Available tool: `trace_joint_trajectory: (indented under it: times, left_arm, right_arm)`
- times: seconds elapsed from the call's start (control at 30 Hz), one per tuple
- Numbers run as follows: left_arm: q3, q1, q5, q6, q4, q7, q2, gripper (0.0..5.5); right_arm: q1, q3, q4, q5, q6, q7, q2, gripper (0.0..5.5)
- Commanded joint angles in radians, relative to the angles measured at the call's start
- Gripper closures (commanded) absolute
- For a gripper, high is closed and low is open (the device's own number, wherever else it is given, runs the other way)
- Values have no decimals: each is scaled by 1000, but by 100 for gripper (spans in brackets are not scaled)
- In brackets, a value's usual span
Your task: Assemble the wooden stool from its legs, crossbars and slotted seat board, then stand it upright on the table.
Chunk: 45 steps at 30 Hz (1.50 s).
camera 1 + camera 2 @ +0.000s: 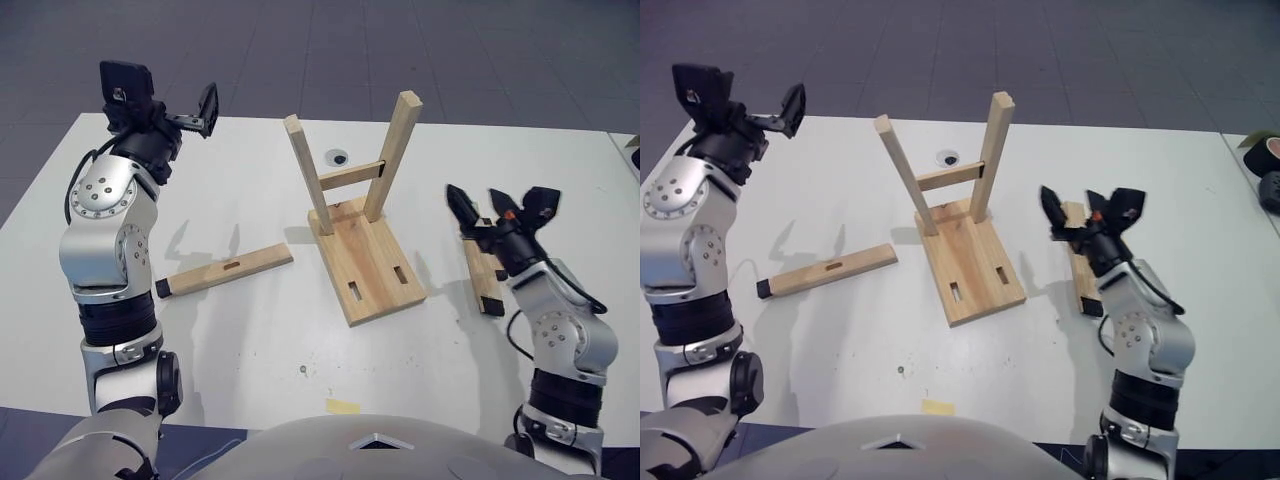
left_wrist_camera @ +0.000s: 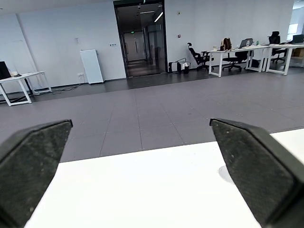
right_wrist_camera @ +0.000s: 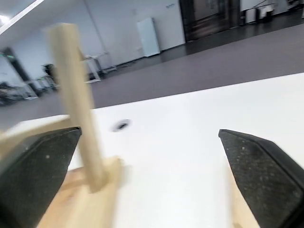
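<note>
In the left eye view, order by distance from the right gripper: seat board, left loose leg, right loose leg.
From the right gripper:
1. right loose leg, right beside it.
2. seat board, in the middle.
3. left loose leg, on the robot's left side.

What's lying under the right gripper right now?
A loose wooden leg lies flat on the table beneath the open right gripper. Its near, dark-tipped end shows; much of its far stretch is covered by the gripper.
</note>
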Motion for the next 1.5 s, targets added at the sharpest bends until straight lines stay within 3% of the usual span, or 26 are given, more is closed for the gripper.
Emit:
trace_joint_trajectory:
  times: [0.03, 0.43, 0.83, 1.23, 1.5]
  left_arm:
    - [33, 49, 0, 5, -27, 6, 12, 10]
    - [-3, 170, 12, 53, -123, 28, -19, 10]
    - [-72, 183, 40, 28, -107, 12, -20, 10]
    - [-64, 185, 43, 12, -108, 18, -43, 10]
    - [-63, 210, 52, 3, -113, 28, -48, 10]
  right_arm:
    - [-13, -16, 159, -110, -74, -17, -71, 14]
    - [32, 146, 322, -429, -229, 20, -213, 14]
    - [57, 274, 261, -493, -230, 74, -176, 14]
    - [-13, 96, 272, -365, -266, -5, -95, 14]
    - [12, 121, 389, -387, -201, 90, -178, 14]
